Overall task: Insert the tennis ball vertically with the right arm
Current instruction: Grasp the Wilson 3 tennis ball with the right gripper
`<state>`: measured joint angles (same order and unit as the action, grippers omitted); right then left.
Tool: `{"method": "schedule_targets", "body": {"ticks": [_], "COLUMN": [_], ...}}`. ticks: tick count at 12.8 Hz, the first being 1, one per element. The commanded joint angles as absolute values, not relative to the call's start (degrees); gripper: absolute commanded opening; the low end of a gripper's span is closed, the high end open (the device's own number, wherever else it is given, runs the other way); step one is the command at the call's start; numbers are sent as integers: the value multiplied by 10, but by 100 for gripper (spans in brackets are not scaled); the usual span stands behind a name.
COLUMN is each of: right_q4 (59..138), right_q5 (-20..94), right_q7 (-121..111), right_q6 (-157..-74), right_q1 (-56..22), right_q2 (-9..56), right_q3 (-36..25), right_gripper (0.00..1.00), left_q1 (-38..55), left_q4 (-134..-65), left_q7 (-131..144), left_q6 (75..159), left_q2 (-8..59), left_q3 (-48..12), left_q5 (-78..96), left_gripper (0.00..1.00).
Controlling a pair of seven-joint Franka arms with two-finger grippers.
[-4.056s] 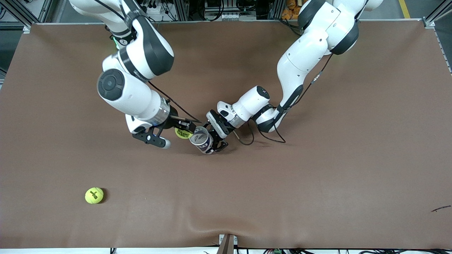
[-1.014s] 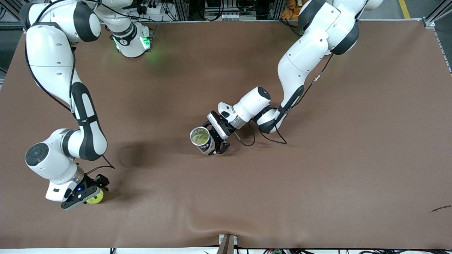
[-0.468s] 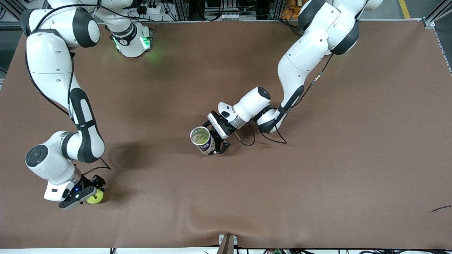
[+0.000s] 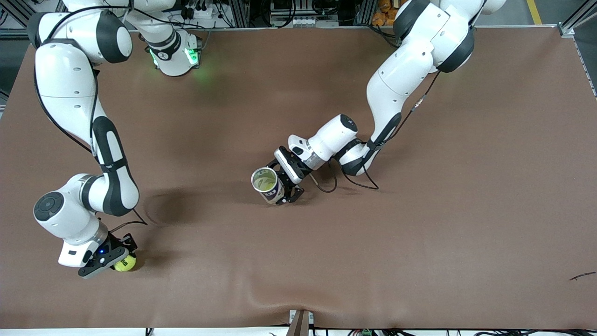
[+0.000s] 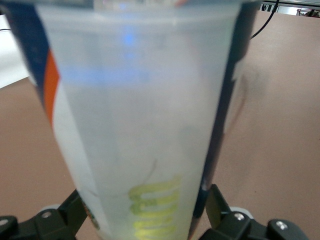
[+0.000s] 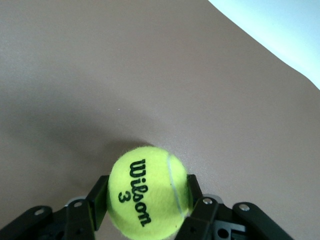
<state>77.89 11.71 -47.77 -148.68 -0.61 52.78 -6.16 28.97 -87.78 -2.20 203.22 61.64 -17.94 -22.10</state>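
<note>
A yellow-green tennis ball (image 4: 126, 264) (image 6: 148, 192) with black lettering lies on the brown table near the front camera, at the right arm's end. My right gripper (image 4: 121, 259) (image 6: 145, 197) is down on it, its black fingers (image 6: 98, 200) pressed against both sides of the ball. At the table's middle, my left gripper (image 4: 281, 189) (image 5: 145, 210) is open around a clear ball tube (image 4: 266, 185) (image 5: 140, 125) with a dark printed label. The tube stands upright with its mouth open upward, and yellow-green shows inside it.
The brown table cover (image 4: 419, 233) has a raised fold (image 4: 261, 296) by the front edge at the middle. A small dark mark (image 4: 583, 275) lies near the front edge at the left arm's end. The right arm's base (image 4: 175, 56) glows green.
The right gripper has sunk a little onto the ball and its fingers have closed against it. The left arm and the tube have not moved.
</note>
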Motion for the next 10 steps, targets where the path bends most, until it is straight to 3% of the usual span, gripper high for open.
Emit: {"method": "schedule_targets", "body": {"ticks": [1, 5, 10], "right_q4": [769, 768, 770], "right_q5": [148, 156, 156], "right_q7": [-495, -434, -276], "right_q6": [-1501, -1423, -1175], "right_q1": [-6, -33, -58], "right_q2": [526, 499, 418], "right_q3": [-51, -50, -38], "right_gripper": [50, 50, 50], "left_q1": [280, 269, 251], "left_q4": [-899, -925, -937], "left_q7": [-20, -19, -19], "left_q6": [2038, 2038, 2038], "left_q2": [603, 587, 583], "left_q3": [-186, -193, -218], "left_q5": [-219, -219, -220], "left_gripper": [100, 100, 100]}}
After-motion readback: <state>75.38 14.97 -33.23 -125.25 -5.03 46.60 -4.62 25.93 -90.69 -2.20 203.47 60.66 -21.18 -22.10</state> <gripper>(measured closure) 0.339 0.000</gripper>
